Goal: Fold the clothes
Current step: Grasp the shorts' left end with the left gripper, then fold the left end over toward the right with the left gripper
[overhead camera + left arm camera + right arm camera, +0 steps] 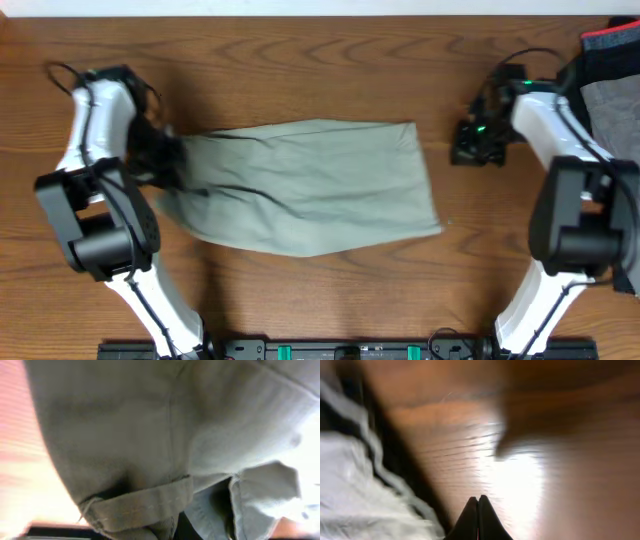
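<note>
Overhead | brown wood-grain table (320, 60) | khaki shorts (310, 190) lying mid-table

Brown wooden table (320, 80), strong grain. A pale strip (300, 6) runs along its far edge, a black rail (340, 350) along the near one. Bright glare (520, 475) lies on the wood in the right wrist view.
</note>
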Robot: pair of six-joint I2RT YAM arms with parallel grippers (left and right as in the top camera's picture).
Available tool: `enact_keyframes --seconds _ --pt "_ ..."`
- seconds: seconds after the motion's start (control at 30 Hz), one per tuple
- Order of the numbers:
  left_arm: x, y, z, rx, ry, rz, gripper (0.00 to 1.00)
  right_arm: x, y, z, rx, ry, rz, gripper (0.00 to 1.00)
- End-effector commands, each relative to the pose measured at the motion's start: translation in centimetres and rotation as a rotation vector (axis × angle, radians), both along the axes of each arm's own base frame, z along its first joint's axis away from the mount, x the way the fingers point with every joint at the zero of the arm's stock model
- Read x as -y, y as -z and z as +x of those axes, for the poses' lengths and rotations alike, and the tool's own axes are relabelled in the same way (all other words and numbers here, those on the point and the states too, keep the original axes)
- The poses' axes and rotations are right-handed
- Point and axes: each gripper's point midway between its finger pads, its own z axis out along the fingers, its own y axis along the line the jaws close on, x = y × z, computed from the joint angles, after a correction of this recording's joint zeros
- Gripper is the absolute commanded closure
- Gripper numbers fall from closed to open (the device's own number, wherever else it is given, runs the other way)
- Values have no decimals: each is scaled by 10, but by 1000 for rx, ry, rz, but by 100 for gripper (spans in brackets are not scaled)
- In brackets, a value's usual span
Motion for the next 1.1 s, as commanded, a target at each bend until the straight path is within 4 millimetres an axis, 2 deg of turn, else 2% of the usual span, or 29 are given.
enact_keyframes --seconds 0.0,0.13,0.23,0.33,0.5,0.73,0.93,1.07 --pt "-41 -62 15 118 36 196 94 12 -34 7 96 32 -26 98" --pt "-44 -107 34 232 39 243 94 16 -50 12 151 40 -31 97" --pt "-28 -129 44 290 83 252 94 16 -54 14 166 40 -32 97" --pt "2 -132 50 303 164 241 94 16 -54 14 165 40 -32 97" --pt "60 -123 52 283 291 215 94 15 -54 13 164 39 -32 97" --pt "140 -106 34 229 467 189 93 15 -54 14 168 39 -32 97" --pt "183 -79 29 236 539 185 91 15 -54 15 170 39 -32 97" --pt "197 -61 27 235 531 189 89 15 -54 15 169 39 -32 97"
